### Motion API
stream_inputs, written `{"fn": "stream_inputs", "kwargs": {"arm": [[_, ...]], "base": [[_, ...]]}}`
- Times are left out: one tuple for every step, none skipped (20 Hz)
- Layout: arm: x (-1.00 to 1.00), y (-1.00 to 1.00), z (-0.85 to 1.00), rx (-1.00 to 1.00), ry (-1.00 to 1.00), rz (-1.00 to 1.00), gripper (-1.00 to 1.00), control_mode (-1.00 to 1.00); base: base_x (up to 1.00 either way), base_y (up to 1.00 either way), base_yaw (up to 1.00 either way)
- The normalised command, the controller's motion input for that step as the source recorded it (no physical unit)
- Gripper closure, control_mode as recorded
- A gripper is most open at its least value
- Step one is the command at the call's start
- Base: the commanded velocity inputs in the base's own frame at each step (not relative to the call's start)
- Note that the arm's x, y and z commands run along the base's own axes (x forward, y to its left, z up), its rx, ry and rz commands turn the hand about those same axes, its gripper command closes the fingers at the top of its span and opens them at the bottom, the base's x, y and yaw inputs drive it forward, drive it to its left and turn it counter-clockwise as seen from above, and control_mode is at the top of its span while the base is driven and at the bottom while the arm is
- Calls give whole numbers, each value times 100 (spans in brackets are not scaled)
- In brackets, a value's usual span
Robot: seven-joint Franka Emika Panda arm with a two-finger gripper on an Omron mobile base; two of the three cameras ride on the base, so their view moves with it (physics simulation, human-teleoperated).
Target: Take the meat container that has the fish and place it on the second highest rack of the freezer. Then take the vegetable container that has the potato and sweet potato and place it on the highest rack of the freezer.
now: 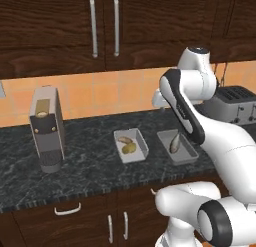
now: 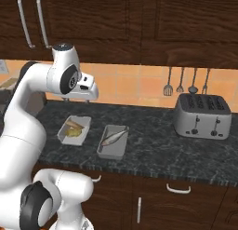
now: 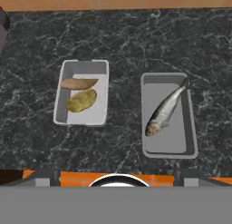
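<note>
We judge the task barely begun: both trays rest on the dark, white-veined stone counter [image 3: 118, 46], neither lifted, and the freezer work is all ahead of us. Going left to right in the hand view, the vegetable container [image 3: 82, 116] is a shallow grey rectangular tray with rounded corners, holding a slim orange-brown sweet potato [image 3: 79, 83] above a lumpy yellowish potato [image 3: 82, 100]. Just beside it, not touching, the longer meat container [image 3: 168, 143] holds a sleek silver fish [image 3: 166, 110] lying diagonally. Our gripper hangs above them, jaws spread wide and empty.
</note>
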Motion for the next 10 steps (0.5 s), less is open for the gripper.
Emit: {"fn": "stream_inputs", "kwargs": {"arm": [[0,0,0,0,0,0,-100,100],[0,0,0,0,0,0,-100,100],[0,0,0,0,0,0,-100,100],[0,9,-16,0,0,-8,-100,-100],[0,0,-15,0,0,-10,-100,-100],[0,0,-19,0,0,-10,-100,-100],[0,0,-23,0,0,-11,-100,-100],[0,0,-34,0,0,-13,-100,-100],[0,-13,-46,0,0,-17,-100,-100],[0,-24,-53,0,0,-21,-100,-100]], "base": [[0,43,-8],[0,29,-8],[0,15,-8],[0,0,0],[0,0,0],[0,0,0],[0,0,0],[0,0,0],[0,0,0],[0,0,0]]}}
